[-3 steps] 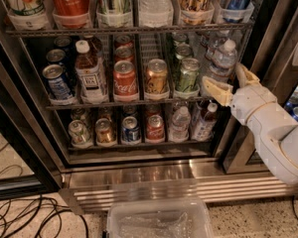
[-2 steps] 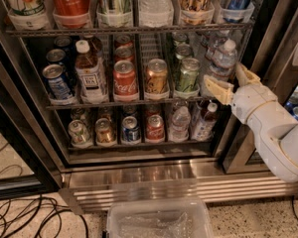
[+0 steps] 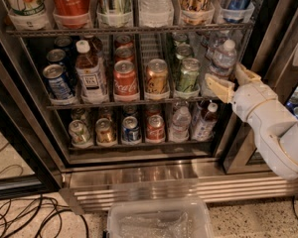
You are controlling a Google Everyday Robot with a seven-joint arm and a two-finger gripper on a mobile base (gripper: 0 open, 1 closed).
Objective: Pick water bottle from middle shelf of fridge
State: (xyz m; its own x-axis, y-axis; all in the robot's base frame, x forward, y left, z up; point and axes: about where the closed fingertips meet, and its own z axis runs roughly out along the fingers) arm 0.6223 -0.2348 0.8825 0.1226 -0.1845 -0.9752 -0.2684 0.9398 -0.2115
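The water bottle (image 3: 223,58), clear ribbed plastic with a white cap, stands at the right end of the middle shelf (image 3: 129,102) of the fridge (image 3: 139,175). On that wire rack there are also blue, red, orange and green cans and a brown-liquid bottle (image 3: 89,76) with a white label. My gripper (image 3: 232,82) reaches in from the right at the bottle's lower half. It is open, with one tan finger (image 3: 217,87) in front of the bottle on its left and the other finger (image 3: 247,74) on its right. The bottle stands upright on the rack.
The rack above holds large cans and bottles. The rack below holds small cans and short bottles (image 3: 181,123). The fridge's right frame (image 3: 268,38) is close behind my arm. A clear plastic bin (image 3: 159,219) sits on the floor in front, with black cables (image 3: 30,217) at the left.
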